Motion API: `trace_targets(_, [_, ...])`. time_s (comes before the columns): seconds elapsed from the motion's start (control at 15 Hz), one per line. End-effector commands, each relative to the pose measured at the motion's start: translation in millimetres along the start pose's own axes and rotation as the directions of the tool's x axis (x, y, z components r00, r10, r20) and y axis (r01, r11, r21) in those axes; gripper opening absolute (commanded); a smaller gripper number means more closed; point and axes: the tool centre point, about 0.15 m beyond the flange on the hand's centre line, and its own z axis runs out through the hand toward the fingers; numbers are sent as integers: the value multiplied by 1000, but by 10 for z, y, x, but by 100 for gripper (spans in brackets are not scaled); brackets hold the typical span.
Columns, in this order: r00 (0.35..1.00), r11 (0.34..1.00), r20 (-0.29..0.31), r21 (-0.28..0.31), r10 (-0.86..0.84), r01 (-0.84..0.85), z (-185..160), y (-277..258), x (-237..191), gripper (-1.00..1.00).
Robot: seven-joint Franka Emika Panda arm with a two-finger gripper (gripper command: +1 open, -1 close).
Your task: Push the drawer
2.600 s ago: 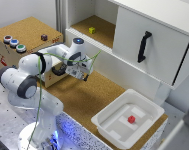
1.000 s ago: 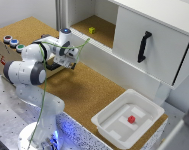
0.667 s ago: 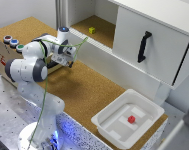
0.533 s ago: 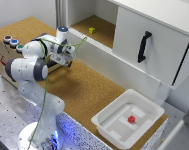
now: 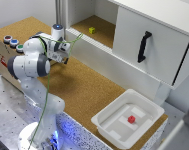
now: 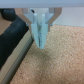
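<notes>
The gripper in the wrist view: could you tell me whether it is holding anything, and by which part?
Nothing is held. The gripper has its fingers pressed together over bare cork, with nothing between them.

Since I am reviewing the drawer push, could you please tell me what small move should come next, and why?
Probably ease the claw sideways toward what looks like the drawer until it touches. The wrist view shows the claw shut over the cork, with that pale edge beside it but apart. In the exterior view the arm hides any contact.

The drawer (image 6: pixel 19 56) — light wood front, black handle — only partly visible.
</notes>
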Motion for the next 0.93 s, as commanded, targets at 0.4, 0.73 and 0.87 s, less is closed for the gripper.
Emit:
trace_targets(0.4, [998,991,13,-120,61,-59,-312,86,-18,100])
trace_targets(0.73, [997,989,30,-130,78,-73,-375,192,-67,100])
trace_targets(0.87, [997,988,35,-142,72,-66,-400,227,-102,100])
